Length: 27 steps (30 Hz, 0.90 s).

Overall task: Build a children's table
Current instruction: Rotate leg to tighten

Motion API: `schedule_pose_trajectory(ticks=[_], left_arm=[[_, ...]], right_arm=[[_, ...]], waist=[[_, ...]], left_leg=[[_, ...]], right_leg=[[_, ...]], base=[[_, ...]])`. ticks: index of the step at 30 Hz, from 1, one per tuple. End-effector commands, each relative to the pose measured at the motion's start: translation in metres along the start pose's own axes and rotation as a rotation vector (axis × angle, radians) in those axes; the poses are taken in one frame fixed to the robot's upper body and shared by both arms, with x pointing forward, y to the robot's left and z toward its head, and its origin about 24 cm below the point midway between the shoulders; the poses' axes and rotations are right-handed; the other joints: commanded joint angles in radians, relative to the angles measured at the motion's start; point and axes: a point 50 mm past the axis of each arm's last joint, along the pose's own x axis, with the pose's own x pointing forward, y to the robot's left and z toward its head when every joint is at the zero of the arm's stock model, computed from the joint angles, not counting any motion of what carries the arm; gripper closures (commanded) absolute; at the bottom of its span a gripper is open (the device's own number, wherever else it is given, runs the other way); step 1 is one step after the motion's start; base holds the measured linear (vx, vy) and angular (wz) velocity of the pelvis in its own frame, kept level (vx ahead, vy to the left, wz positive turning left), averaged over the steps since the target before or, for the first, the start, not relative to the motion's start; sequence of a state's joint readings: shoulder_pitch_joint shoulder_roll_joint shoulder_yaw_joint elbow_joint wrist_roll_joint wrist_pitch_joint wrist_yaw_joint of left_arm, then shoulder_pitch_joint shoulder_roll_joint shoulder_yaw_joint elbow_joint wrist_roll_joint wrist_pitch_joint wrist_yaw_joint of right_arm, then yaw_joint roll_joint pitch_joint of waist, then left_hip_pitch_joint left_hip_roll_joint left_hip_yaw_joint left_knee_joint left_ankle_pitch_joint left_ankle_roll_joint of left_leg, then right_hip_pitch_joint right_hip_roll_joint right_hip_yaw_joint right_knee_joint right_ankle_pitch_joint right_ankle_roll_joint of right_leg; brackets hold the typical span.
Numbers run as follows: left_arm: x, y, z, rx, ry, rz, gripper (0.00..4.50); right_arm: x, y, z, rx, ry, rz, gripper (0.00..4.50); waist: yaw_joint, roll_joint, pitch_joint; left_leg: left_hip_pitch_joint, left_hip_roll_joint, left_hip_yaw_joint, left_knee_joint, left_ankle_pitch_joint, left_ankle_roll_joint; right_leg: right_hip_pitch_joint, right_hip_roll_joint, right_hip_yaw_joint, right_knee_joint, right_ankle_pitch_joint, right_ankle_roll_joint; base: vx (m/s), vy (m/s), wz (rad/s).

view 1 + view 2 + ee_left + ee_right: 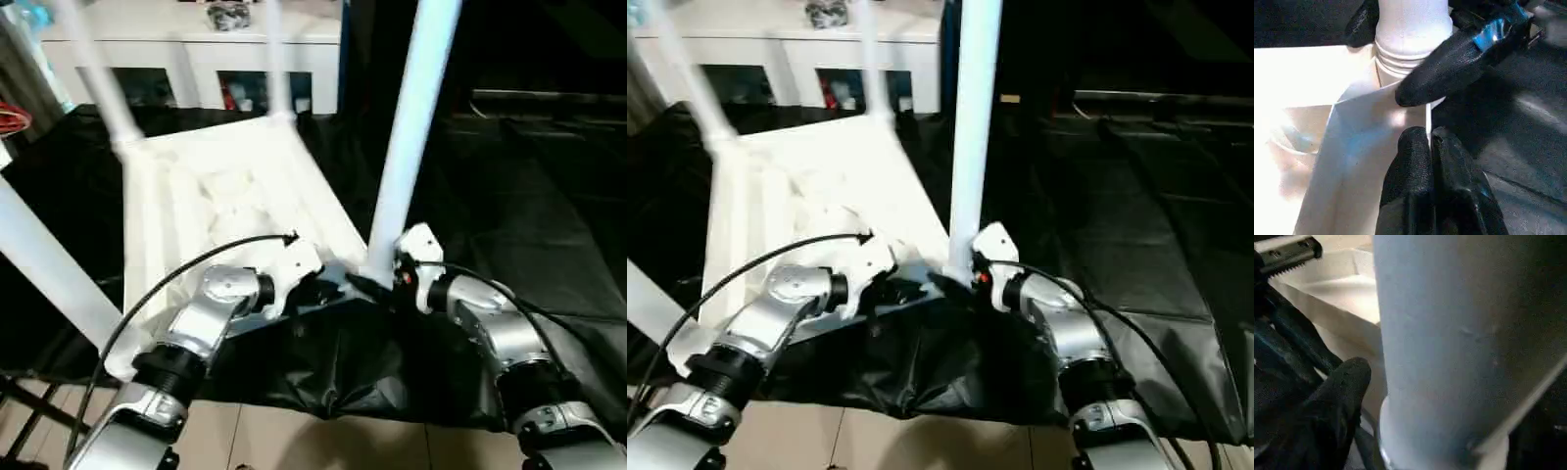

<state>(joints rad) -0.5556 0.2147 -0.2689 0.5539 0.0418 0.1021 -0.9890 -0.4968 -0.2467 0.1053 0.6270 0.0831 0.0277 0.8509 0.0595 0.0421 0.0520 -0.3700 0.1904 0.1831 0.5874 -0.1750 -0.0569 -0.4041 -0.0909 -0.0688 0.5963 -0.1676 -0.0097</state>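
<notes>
The tabletop (235,206) lies upside down on the black-draped counter (549,225), ribbed side up, with legs standing in its corner sockets. The one that matters is the near-right leg (411,127): its long axis runs almost straight up from the corner closest to me, leaning a little.

My right gripper (384,284) is at the foot of that leg, coming in from the right, with its fingers spread around the base and not clamping it. My left gripper (1431,139) sits just to the left of the same corner, its fingers pressed together, tips against the thin edge of the tabletop wall; I cannot tell whether they pinch that edge or only rest on it. The right arm is the nearer one to the leg; the left is placed to steady the top.

My left wrist view shows what the head views cannot: the ribbed collar of the leg seated in the socket (1400,73), with one right finger (1449,68) lying across it. My right wrist view gives the leg's tube up close, and a black fingertip (1347,382) beside it with a gap between.

I judge this leg nearly or fully seated.
</notes>
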Motion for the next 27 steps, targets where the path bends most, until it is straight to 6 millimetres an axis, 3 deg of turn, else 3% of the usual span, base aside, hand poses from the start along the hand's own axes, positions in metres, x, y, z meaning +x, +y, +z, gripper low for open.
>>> schedule_pose_trajectory(ticks=[1,3,5,9,11,18,24,27], left_arm=[[0.007,-0.005,0.018,0.046,-0.091,-0.039,4.50],[0.007,-0.005,0.018,0.046,-0.091,-0.039,4.50],[-0.007,-0.004,0.012,0.058,-0.071,-0.102,4.50],[-0.026,-0.005,0.005,0.059,-0.037,-0.196,4.50],[-0.027,-0.005,0.004,0.059,-0.034,-0.201,4.50],[-0.030,-0.005,0.004,0.060,-0.036,-0.211,4.50],[-0.027,-0.004,0.006,0.056,-0.051,-0.173,4.50],[-0.021,0.003,0.008,0.043,-0.058,-0.075,4.50]], right_arm=[[0.006,0.009,0.001,-0.007,-0.007,0.052,0.66],[0.006,0.009,0.001,-0.007,-0.007,0.052,0.66],[-0.006,0.008,0.003,-0.063,0.018,0.172,0.66],[-0.021,0.011,0.003,-0.118,0.081,0.345,0.98],[-0.021,0.011,0.003,-0.125,0.084,0.353,1.18],[-0.021,0.014,0.005,-0.119,0.073,0.381,1.75],[-0.020,0.019,0.001,-0.097,0.066,0.374,1.81],[-0.012,0.014,-0.002,-0.061,0.048,0.222,1.82]], waist=[[-0.002,-0.013,-0.065],[-0.003,-0.014,-0.066],[-0.001,-0.017,-0.067],[0.007,-0.013,-0.072],[0.007,-0.013,-0.071],[0.011,-0.015,-0.067],[0.016,-0.014,-0.070],[0.014,-0.014,-0.067]], left_leg=[[0.008,0.036,-0.010,-0.069,-0.258,0.060],[0.008,0.035,-0.010,-0.069,-0.254,0.058],[0.007,0.034,-0.010,-0.068,-0.245,0.062],[0.003,0.039,-0.005,-0.060,-0.182,0.109],[0.003,0.039,-0.005,-0.060,-0.182,0.110],[0.007,0.039,-0.008,-0.066,-0.236,0.069],[0.005,0.038,-0.007,-0.062,-0.196,0.081],[0.006,0.037,-0.008,-0.065,-0.218,0.065]], right_leg=[[0.050,-0.051,0.038,-0.074,-0.283,-0.222],[0.049,-0.051,0.039,-0.074,-0.273,-0.220],[0.051,-0.051,0.039,-0.073,-0.262,-0.220],[0.052,-0.048,0.037,-0.058,-0.149,-0.254],[0.051,-0.048,0.036,-0.058,-0.152,-0.261],[0.048,-0.050,0.039,-0.066,-0.247,-0.238],[0.050,-0.050,0.038,-0.061,-0.194,-0.246],[0.048,-0.050,0.039,-0.067,-0.236,-0.233]], base=[[0.000,0.000,0.00],[0.000,0.000,0.00],[0.000,0.000,0.00],[0.000,0.000,0.00],[0.000,0.000,0.00],[0.000,0.000,0.00],[0.000,0.000,0.00],[0.000,0.000,0.00]])
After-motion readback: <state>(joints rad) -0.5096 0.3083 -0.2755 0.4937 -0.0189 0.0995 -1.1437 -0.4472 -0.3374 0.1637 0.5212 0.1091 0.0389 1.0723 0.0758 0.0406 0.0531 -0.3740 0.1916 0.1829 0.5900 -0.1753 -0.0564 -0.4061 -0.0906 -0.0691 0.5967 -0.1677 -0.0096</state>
